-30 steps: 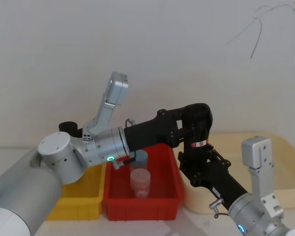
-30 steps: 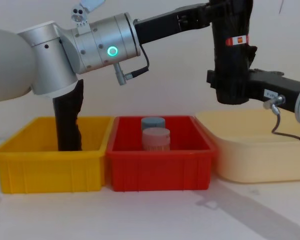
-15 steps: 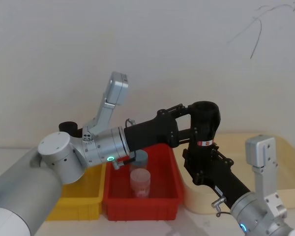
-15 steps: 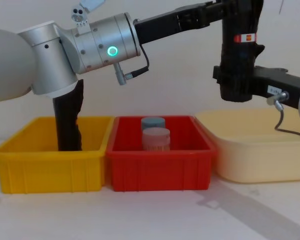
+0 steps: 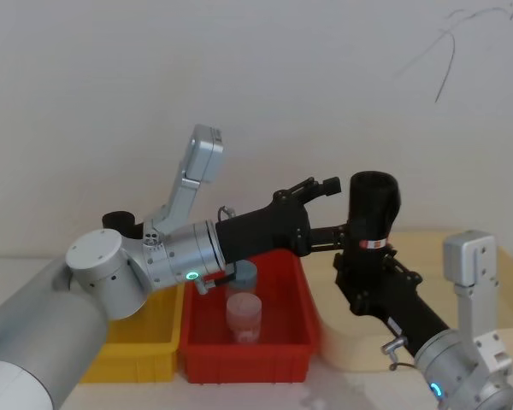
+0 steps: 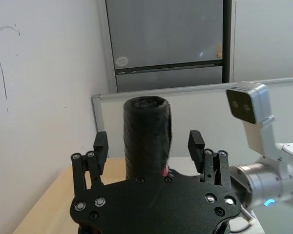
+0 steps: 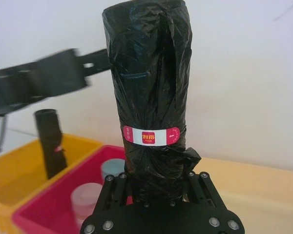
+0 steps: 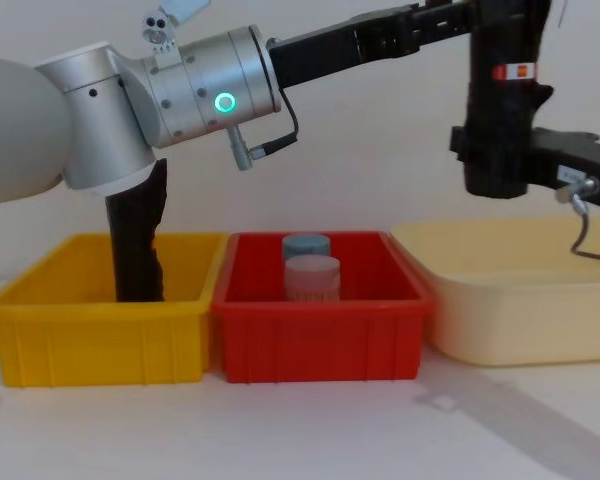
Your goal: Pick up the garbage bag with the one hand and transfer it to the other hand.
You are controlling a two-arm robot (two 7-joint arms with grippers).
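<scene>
The garbage bag (image 5: 373, 213), a tall black roll with a red-and-white label (image 7: 151, 136), stands upright in the air over the cream tray. My right gripper (image 5: 369, 272), on the blue-lit arm, is shut on its lower part (image 7: 154, 178). My left gripper (image 5: 335, 207), on the green-lit arm, reaches in from the left with its fingers (image 6: 100, 146) open. The bag (image 6: 146, 136) stands just past the fingertips and apart from them. In the chest view the bag (image 8: 505, 100) hangs at the upper right, held from the right.
A yellow bin (image 8: 100, 310) on the left holds another black roll (image 8: 135, 245) with a flat round top. The red bin (image 8: 320, 320) in the middle holds two small round containers (image 8: 311, 278). A cream tray (image 8: 520, 320) sits under the bag on the right.
The right gripper has carried the garbage bag to the right, out from between the left gripper's fingers. The left arm has stayed where it was.
</scene>
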